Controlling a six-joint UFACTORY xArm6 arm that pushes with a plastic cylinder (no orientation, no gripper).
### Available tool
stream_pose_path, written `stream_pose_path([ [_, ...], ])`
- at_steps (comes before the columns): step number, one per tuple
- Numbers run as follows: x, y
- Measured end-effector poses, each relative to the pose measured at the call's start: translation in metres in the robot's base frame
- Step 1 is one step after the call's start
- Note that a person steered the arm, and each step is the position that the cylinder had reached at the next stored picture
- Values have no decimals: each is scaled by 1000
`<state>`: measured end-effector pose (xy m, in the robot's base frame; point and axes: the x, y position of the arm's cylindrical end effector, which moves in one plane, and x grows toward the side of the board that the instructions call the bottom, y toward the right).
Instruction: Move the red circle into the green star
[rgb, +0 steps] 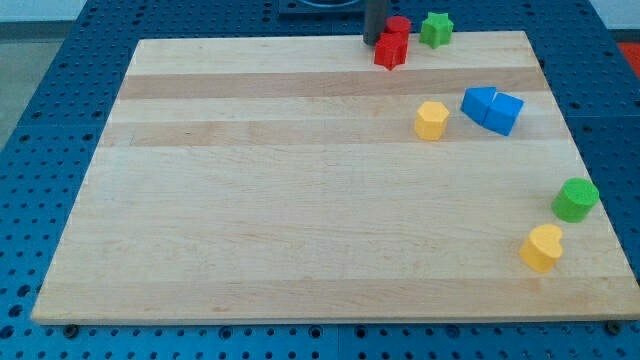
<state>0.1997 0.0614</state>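
The red circle (398, 27) sits at the top edge of the wooden board (300, 200), right of centre. The green star (436, 29) lies just to its right, with a small gap between them. A second red block (390, 51) of unclear shape touches the red circle from below. My tip (374, 42) is at the circle's left side, close to or touching both red blocks.
Two blue blocks (492, 108) lie together at the right, with a yellow block (432, 120) to their left. A green block (576, 199) and a yellow heart-like block (542, 247) sit near the right edge. A blue perforated table (60, 60) surrounds the board.
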Motion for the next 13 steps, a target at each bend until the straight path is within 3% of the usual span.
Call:
stream_pose_path([
  [2, -6, -14],
  [5, -7, 48],
  [7, -8, 43],
  [8, -6, 34],
  [10, 1, -49],
  [11, 31, -52],
  [13, 48, 23],
])
